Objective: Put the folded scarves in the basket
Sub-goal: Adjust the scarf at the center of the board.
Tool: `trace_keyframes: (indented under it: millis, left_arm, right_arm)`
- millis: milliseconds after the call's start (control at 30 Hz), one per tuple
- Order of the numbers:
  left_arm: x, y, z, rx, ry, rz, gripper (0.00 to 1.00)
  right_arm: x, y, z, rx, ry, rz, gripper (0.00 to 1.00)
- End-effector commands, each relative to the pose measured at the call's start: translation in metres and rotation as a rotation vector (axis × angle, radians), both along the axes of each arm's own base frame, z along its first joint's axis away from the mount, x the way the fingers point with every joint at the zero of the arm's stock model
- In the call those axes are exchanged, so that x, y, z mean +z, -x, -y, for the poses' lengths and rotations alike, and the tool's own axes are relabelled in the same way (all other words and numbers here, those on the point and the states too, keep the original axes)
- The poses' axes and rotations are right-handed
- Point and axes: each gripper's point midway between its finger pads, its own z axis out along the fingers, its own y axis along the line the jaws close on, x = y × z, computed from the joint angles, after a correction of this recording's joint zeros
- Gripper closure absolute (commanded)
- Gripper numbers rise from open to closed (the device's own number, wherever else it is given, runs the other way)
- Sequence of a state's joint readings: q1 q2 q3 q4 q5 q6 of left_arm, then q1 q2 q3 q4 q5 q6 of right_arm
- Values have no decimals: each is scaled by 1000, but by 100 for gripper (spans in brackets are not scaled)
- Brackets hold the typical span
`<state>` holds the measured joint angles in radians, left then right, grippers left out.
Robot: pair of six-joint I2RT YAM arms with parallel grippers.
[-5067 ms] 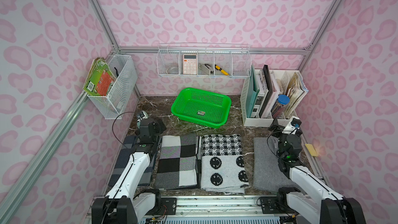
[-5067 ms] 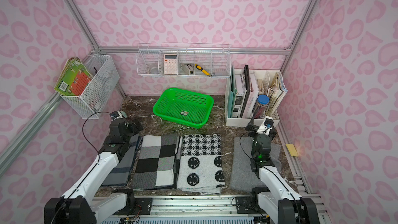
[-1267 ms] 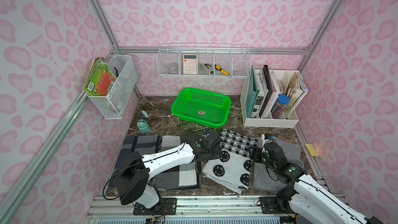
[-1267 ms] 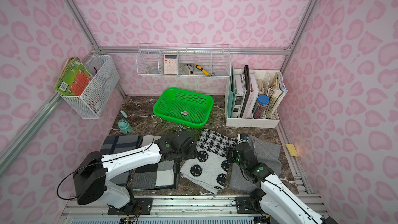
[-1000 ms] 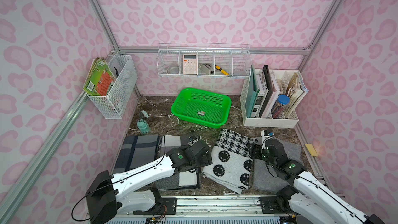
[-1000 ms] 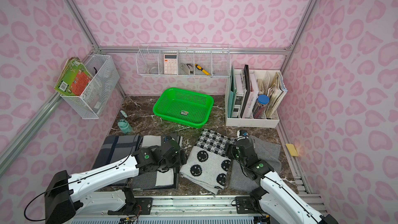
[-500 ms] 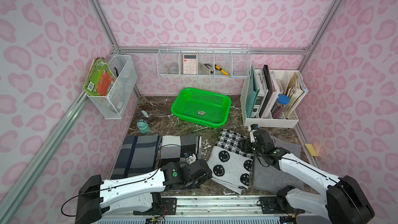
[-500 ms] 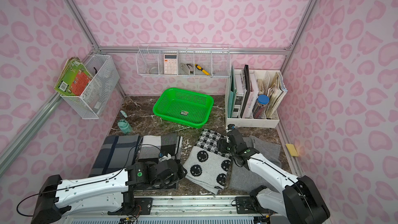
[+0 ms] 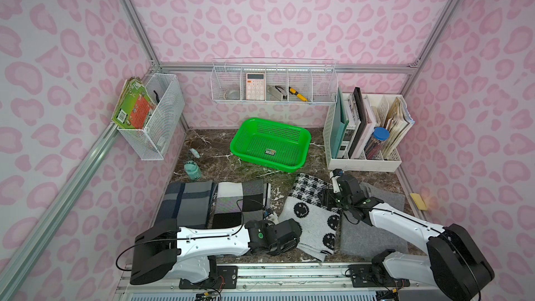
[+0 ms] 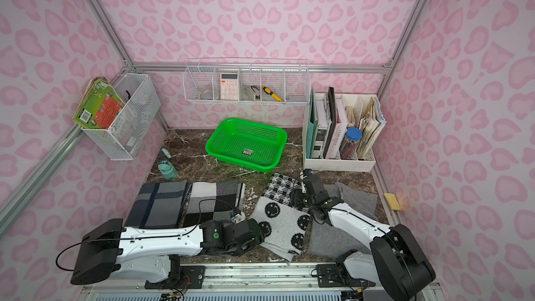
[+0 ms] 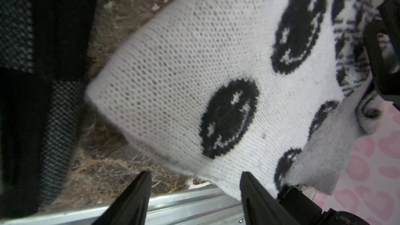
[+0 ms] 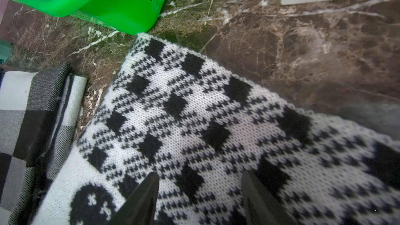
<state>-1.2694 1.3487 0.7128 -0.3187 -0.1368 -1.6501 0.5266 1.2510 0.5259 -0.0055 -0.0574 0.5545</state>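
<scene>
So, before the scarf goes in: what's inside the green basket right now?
The green basket holds only a small dark label on its perforated floor, no cloth. Its near wall hides a strip of that floor.

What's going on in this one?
Both arms are working on the black-and-white smiley scarf, which lies askew on the marble table, not in the basket yet. The left gripper is open at the scarf's near corner. The right gripper is open over its houndstooth far end. The green basket behind holds only a small label.
</scene>
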Motion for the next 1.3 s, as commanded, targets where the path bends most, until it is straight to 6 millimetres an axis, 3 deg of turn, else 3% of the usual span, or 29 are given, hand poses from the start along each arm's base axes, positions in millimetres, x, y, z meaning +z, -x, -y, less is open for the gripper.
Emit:
trace_keyframes:
  millis: [0,400,700,833,1033,1167,1267]
  left_arm:
    - [-5,3,2,29,8,-33,30]
    - [-19,-10,13,18,-33,31,37]
    - [-38,-25,9,30,-99,13,42]
    - [-28,-34,5,23,-113,51,57]
    - [11,-56,-11,-47,-198,167,89]
    - [23,-65,-32,-62,-207,200,99]
    - [28,-68,-45,-100,-201,203,99]
  right_arm:
    - [3,-2,-2,-5,-20,20,36]
    - [-5,5,2,-13,-29,6,37]
    - [-10,13,7,-30,-32,0,37]
    - [-13,16,9,-30,-34,-6,37]
    - [-17,21,11,-36,-34,-21,37]
    - [-18,29,6,-44,-66,-32,39]
    - [-20,40,-4,-30,-69,-43,39]
